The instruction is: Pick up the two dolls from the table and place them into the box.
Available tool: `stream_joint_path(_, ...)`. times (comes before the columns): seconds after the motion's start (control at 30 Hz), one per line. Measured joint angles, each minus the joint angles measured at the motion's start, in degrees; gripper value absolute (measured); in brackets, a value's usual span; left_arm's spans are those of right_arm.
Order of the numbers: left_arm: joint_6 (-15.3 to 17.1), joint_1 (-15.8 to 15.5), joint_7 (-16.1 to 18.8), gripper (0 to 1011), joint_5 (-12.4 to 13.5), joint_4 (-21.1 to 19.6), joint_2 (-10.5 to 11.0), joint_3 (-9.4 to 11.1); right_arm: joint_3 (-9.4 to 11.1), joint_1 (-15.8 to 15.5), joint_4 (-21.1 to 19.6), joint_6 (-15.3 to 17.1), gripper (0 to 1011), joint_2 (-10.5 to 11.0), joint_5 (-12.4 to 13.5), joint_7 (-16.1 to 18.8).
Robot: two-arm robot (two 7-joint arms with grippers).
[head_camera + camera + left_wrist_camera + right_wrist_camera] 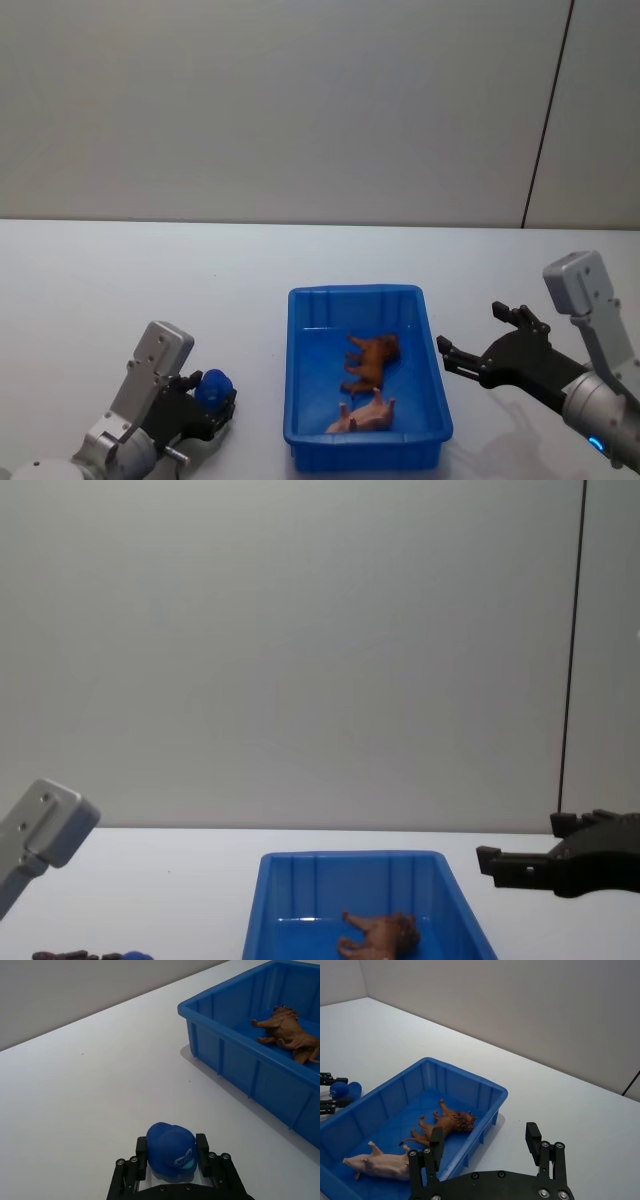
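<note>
Left wrist view: I'm clamping my left jaws [172, 1157] on the blue doll [171, 1150] for carrying to the box [235, 1060], where the brown doll [286, 1033] is lying, while my right jaws [478, 340] are hanging wide, empty.

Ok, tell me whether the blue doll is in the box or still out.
Out. The blue doll sits on the white table between the fingers of the left hand, beside the blue box, not inside.

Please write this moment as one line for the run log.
left gripper: shut on blue doll, on table | right gripper: open, empty, beside box | brown doll: in box
</note>
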Motion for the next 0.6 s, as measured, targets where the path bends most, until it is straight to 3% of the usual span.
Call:
stream_joint_path(0.07,0.03,-0.28,-0.38,572,0.10,0.46,-0.17,-0.01,0.00,0.00,0.00,0.00,1001,0.00,0.00,0.00)
stream_joint_path(0.6,-0.57,-1.93,-1.52,446,1.40,-0.08,-0.94,-0.24,0.00,0.00,0.00,0.00,1001,0.00,0.00,0.00)
